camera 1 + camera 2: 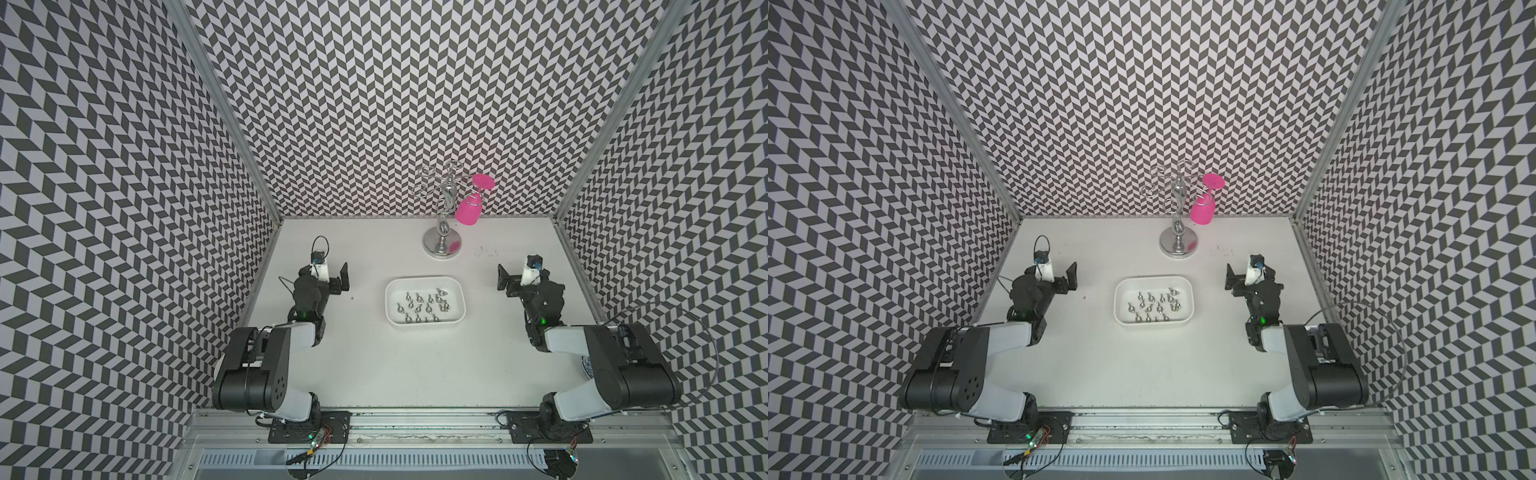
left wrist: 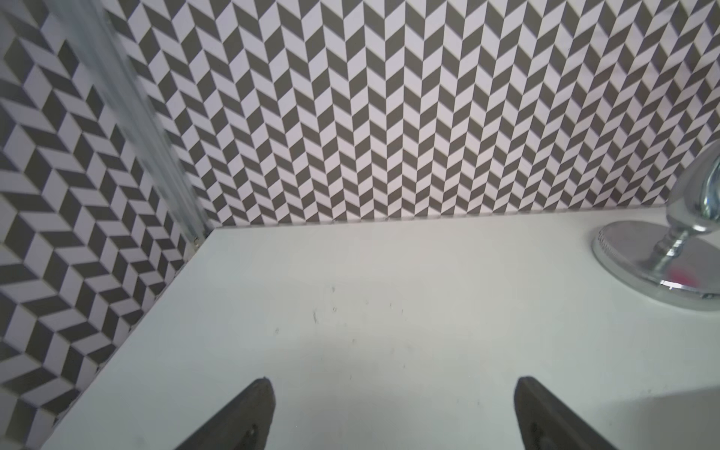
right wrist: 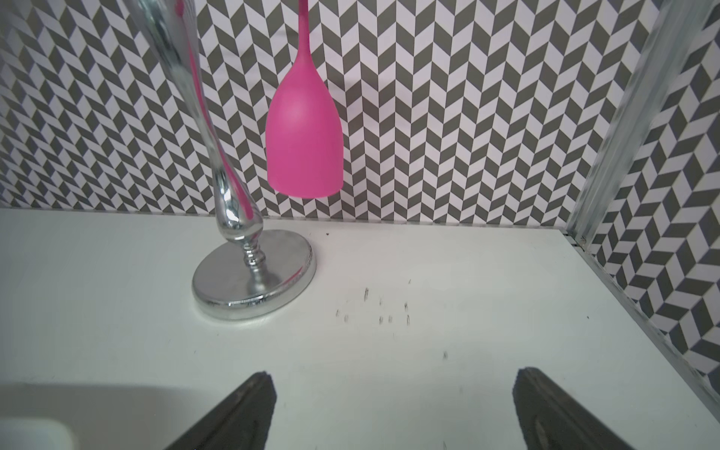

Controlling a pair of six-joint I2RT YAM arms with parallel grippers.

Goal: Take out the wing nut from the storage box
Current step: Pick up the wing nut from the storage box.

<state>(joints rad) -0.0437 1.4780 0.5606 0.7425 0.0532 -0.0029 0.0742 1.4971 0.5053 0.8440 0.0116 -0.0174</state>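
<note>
You see a scuffed white table [image 1: 374,365] boxed in by black-and-white chevron walls [image 1: 374,104]. The storage box [image 1: 423,323] sits mid-table between the arms, wing nuts [image 1: 428,306] inside. Left gripper [image 2: 394,383] and right gripper [image 3: 393,377] gape wide, holding nothing.

This is a robotics lab test cell, not a lived-in room. In both top views, walls [image 1: 374,104] papered in a grey-and-white chevron pattern box in a bare white desk [image 1: 374,374] on three sides, and bare aluminium posts [image 1: 224,112] stand at the corners. Along the lower edge of the frame, a left arm [image 1: 253,374] and a right arm [image 1: 631,374] are bolted to an aluminium rail [image 1: 415,422]. Small lit circuit boards [image 1: 319,438] and a slotted cable duct [image 1: 415,459] lie just below it.
</note>
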